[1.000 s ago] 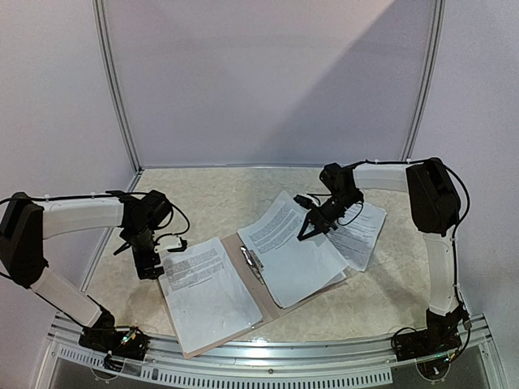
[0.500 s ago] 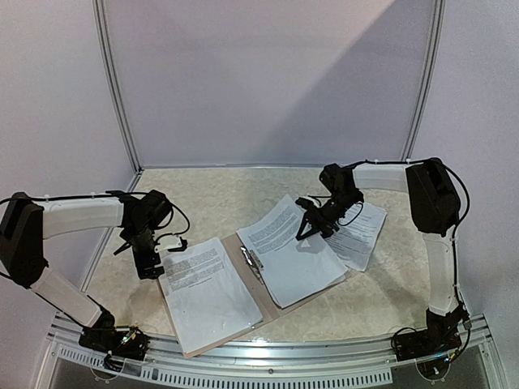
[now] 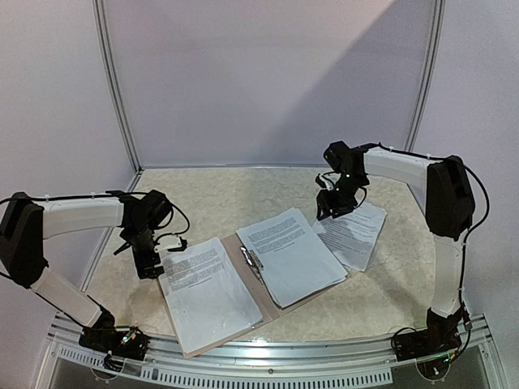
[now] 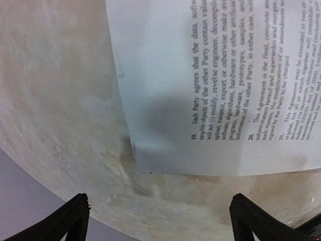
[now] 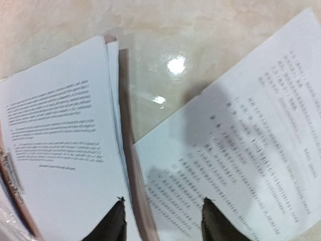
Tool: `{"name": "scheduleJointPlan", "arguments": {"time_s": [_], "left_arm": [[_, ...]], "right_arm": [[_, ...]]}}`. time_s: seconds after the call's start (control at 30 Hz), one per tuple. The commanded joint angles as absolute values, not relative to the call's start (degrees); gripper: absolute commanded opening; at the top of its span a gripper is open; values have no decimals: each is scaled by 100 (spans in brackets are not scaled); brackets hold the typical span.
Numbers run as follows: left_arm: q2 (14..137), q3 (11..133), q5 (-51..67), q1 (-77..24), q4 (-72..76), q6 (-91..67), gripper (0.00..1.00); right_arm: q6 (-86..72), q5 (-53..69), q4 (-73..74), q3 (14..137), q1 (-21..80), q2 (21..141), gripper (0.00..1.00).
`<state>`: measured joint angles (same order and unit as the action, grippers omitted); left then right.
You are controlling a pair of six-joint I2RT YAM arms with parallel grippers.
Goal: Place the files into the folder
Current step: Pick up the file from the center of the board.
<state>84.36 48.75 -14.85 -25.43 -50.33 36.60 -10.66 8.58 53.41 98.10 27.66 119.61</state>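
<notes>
The files lie on both leaves of the open folder at the table's near middle; a loose sheet sits just beside its right edge; the right gripper hovers above, fingers apart, empty; the left gripper, spread wide, is beside the left leaf's edge; paper hides most of the cardboard.
</notes>
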Motion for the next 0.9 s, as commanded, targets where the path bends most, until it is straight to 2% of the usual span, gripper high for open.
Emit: {"name": "scheduleJointPlan", "arguments": {"time_s": [0.0, 0.23, 0.5, 0.87], "left_arm": [[8466, 4805, -1958, -2403, -4936, 3666, 100], [8203, 4643, -2171, -2076, -4957, 3734, 100], [8206, 4466, -2009, -1960, -4871, 3720, 99], [8289, 4619, -1969, -1954, -4893, 3750, 100]], "right_arm": [[-1276, -611, 4614, 9753, 2992, 12123, 40], [-960, -1089, 3898, 9915, 3338, 12685, 35], [-760, -1081, 3964, 10495, 3622, 13497, 33], [-863, -1550, 3724, 10329, 3692, 12684, 35]]}}
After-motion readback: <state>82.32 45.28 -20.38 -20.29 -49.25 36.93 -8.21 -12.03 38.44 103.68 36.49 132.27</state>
